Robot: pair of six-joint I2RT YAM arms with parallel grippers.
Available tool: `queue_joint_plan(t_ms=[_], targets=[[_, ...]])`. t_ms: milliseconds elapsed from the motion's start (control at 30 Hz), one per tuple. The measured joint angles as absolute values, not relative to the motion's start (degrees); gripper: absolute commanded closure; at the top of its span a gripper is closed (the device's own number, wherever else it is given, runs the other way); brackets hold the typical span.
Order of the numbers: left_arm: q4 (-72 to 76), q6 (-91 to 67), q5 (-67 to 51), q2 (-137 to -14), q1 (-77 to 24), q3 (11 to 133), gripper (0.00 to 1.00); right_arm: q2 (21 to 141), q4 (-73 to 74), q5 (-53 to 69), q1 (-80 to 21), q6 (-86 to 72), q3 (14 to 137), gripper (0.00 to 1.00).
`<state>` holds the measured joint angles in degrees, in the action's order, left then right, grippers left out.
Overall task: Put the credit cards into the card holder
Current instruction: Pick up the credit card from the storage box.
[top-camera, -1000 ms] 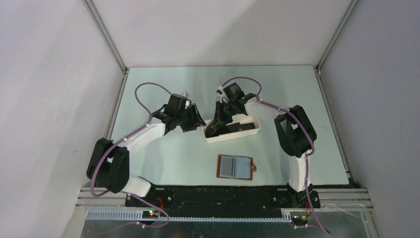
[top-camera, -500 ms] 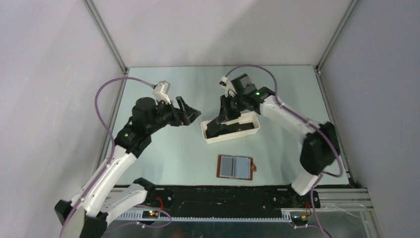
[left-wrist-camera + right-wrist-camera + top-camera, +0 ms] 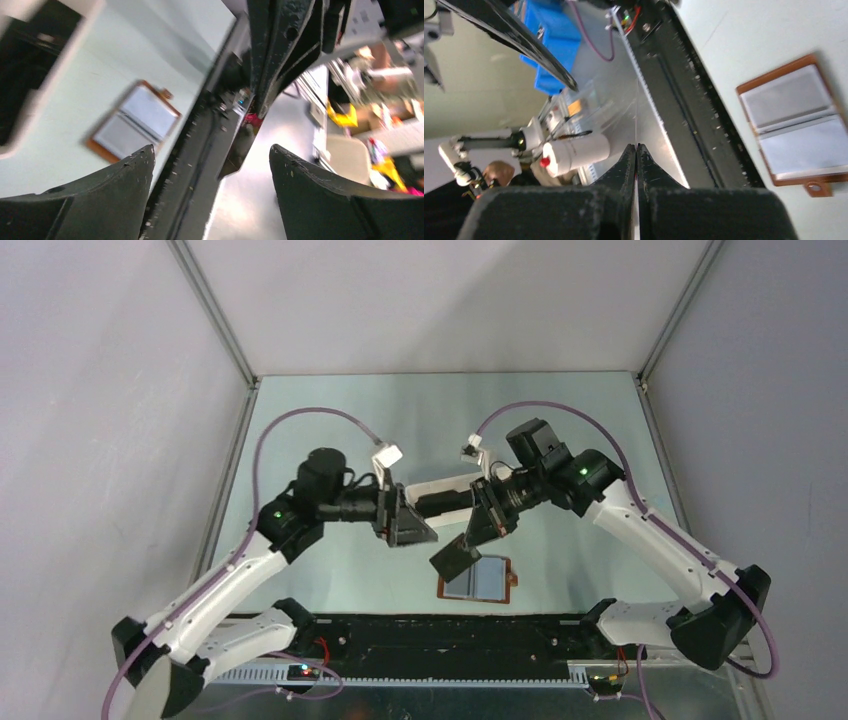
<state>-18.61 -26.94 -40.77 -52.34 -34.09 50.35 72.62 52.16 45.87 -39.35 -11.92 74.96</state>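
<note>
right gripper (image 3: 478, 530) is pinching a credit card (image 3: 455, 558) edge-on above the open card holder (image 3: 490, 580) at near centre, left gripper (image 3: 405, 527) gaping empty; thin pinch probably risking card pivoting or slipping.

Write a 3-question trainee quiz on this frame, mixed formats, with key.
1. Fill in: the left gripper has its jaws ____.
2. Which one holds the credit card? A left gripper; B right gripper; C neither.
3. True or false: the card holder lies folded shut.
Key: 1 open; 2 B; 3 false, it lies open with its grey pockets facing up.
</note>
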Motion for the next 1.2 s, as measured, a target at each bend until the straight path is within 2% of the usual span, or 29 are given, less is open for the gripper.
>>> queue_joint_plan(t_ms=[133,267,333,367,400,433,467,500,533,567,600,633,700,767,867,967,1000,1167,1200], targets=[[-18.63,-26.98,-45.5,-57.14,-41.28,50.35,0.16,70.52,53.01,50.48,-40.01,-11.75,72.2,1.0],[-18.83,-27.38,-47.51,-61.58,-47.22,50.74,0.33,69.58,53.23,52.38,-40.01,-11.79,71.42,1.0],[-18.92,-27.86,-48.29,-63.42,-49.23,51.42,0.48,69.41,53.23,52.93,-40.01,-11.79,71.33,1.0],[-19.07,-28.27,-48.45,-63.99,-49.82,51.77,0.66,69.32,53.21,53.08,-40.01,-11.79,71.33,1.0],[-19.05,-28.45,-48.56,-64.6,-50.46,52.21,0.75,69.28,53.21,53.19,-40.01,-11.79,71.33,1.0],[-19.07,-28.75,-48.6,-65.1,-50.94,52.73,0.92,69.25,53.21,53.32,-40.01,-11.79,71.33,1.0],[-18.98,-28.82,-48.66,-65.49,-51.33,53.19,0.98,69.25,53.23,53.34,-40.01,-11.79,71.33,0.98],[-18.98,-29.23,-48.62,-65.6,-51.53,53.47,0.99,69.25,53.23,53.23,-40.01,-11.75,71.33,0.86],[-18.92,-29.08,-48.71,-65.52,-51.72,53.63,1.0,69.25,53.3,52.69,-40.01,-11.66,71.31,0.79],[-19.0,-29.12,-48.34,-65.3,-51.83,53.74,1.0,69.19,53.3,52.12,-39.99,-11.88,71.24,0.64],[-19.0,-29.15,-47.7,-65.04,-51.9,53.74,1.0,69.08,53.19,51.31,-39.9,-12.25,71.22,0.56],[-19.0,-29.39,-46.61,-64.71,-51.92,53.74,1.0,68.82,52.84,49.93,-39.75,-12.97,71.11,0.41],[-19.05,-30.04,-43.31,-63.64,-51.96,53.74,1.0,67.13,51.53,46.65,-38.87,-14.76,70.08,0.26],[-19.03,-31.18,-38.59,-61.54,-51.96,53.67,1.0,64.07,49.39,43.92,-37.3,-17.74,68.18,0.19],[-17.93,-34.37,-30.48,-56.97,-51.96,52.84,1.0,56.77,43.55,41.3,-34.13,-23.29,63.26,0.2],[-11.77,-39.24,-24.69,-50.89,-51.94,48.64,1.0,50.98,35.33,41.5,-32.64,-30.24,57.25,0.3],[-8.69,-40.93,-23.59,-49.34,-51.96,46.72,1.0,50.06,32.64,42.06,-32.56,-32.36,55.72,0.34],[3.77,-49.19,-20.43,-45.69,-51.96,39.33,1.0,50.35,16.16,46.11,-32.56,-44.42,48.95,0.39],[5.52,-50.41,-20.05,-45.76,-51.96,38.7,1.0,51.07,13.15,46.72,-32.64,-46.59,48.12,0.43]])
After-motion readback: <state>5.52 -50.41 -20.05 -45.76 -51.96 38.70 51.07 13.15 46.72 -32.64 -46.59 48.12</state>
